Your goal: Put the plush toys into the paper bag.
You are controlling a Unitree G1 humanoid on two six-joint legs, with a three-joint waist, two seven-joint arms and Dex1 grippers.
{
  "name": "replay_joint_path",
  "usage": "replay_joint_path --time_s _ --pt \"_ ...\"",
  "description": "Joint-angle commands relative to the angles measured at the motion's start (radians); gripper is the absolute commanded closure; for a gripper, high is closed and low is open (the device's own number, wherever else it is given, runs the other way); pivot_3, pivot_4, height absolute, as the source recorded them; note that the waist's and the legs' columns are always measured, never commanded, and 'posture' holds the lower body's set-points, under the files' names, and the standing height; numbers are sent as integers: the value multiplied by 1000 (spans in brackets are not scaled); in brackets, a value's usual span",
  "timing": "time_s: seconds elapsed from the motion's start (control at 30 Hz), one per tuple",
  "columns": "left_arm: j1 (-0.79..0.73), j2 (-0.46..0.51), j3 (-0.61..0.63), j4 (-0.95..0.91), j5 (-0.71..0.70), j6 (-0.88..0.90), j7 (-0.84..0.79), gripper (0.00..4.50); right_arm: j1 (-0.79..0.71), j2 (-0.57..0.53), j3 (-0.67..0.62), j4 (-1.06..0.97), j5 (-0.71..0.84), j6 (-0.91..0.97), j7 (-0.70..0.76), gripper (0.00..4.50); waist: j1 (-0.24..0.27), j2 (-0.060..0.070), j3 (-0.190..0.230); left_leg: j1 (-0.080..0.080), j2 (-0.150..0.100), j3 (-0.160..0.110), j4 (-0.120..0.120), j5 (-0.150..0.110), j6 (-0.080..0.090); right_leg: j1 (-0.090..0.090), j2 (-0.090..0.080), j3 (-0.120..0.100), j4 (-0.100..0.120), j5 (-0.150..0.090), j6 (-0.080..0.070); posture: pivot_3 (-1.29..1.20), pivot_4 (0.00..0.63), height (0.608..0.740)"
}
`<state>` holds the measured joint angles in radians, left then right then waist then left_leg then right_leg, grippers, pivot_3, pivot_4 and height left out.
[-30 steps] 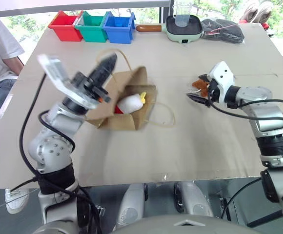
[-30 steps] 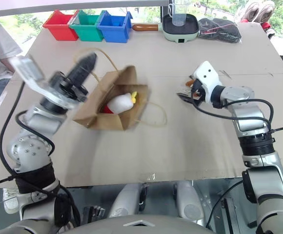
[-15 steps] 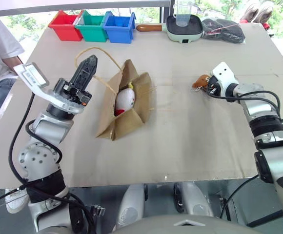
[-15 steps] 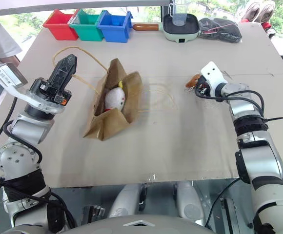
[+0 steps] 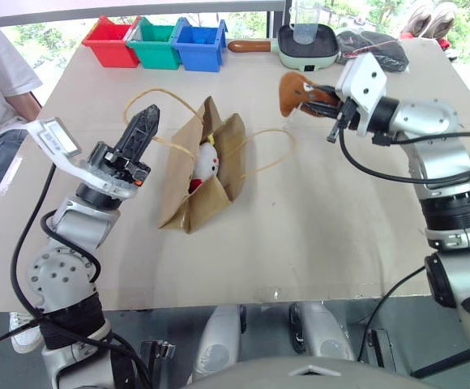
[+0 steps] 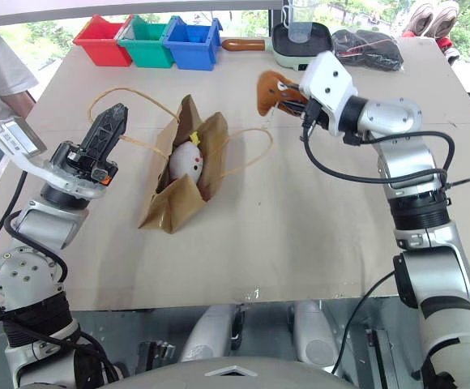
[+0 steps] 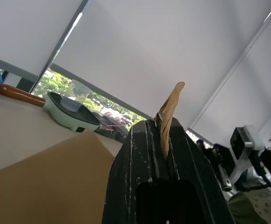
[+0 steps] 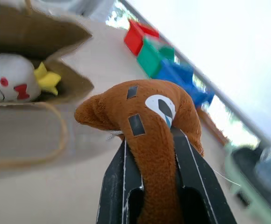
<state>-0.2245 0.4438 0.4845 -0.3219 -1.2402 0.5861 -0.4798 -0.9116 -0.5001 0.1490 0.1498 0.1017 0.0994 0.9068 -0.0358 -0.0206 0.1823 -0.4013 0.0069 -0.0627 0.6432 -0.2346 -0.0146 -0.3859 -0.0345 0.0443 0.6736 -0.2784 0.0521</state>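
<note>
The brown plush toy (image 5: pixel 298 91) hung clamped in the right gripper (image 5: pixel 320 97) above the table (image 5: pixel 340 235), right of the paper bag (image 5: pixel 207 174) holding the white plush toy, whose handle (image 7: pixel 169 116) the left gripper (image 5: pixel 143 123) pinched.

Silver jointed arms (image 5: pixel 442 162), black cables (loose loops), black fingers (image 5: pixel 140 130)

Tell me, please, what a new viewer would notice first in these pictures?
The right gripper holds the brown plush toy in the air, beyond the paper bag. The bag lies open on the table with the white plush toy inside, while the left gripper pinches one bag handle.
</note>
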Motion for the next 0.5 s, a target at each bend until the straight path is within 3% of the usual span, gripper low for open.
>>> replay_joint_path --time_s 0.03,0.23,0.43,0.5 --pt "-2 9 22 -39 -13 -25 0 4500 -35 6 65 -55 -25 -95 74 4441 -1 0 0 0 0 0 0 0 0 0 0 0 0 0 0 0 150 740" --pt "11 2 17 -54 -9 -34 3 4500 -107 135 221 30 -115 -244 121 4441 -8 0 0 0 1 0 -1 0 0 0 1 0 0 0 0 0 150 740" --pt "32 -5 16 -74 -12 -50 12 4500 -176 232 376 256 -258 -436 148 4441 0 -1 -1 0 1 -1 -1 0 -1 0 0 -1 0 0 0 0 150 740" --pt "48 -7 17 -87 -15 -55 13 4500 -206 277 401 349 -264 -472 176 3735 -1 -1 -1 1 0 -1 0 1 -1 0 0 -1 0 0 0 0 150 740"
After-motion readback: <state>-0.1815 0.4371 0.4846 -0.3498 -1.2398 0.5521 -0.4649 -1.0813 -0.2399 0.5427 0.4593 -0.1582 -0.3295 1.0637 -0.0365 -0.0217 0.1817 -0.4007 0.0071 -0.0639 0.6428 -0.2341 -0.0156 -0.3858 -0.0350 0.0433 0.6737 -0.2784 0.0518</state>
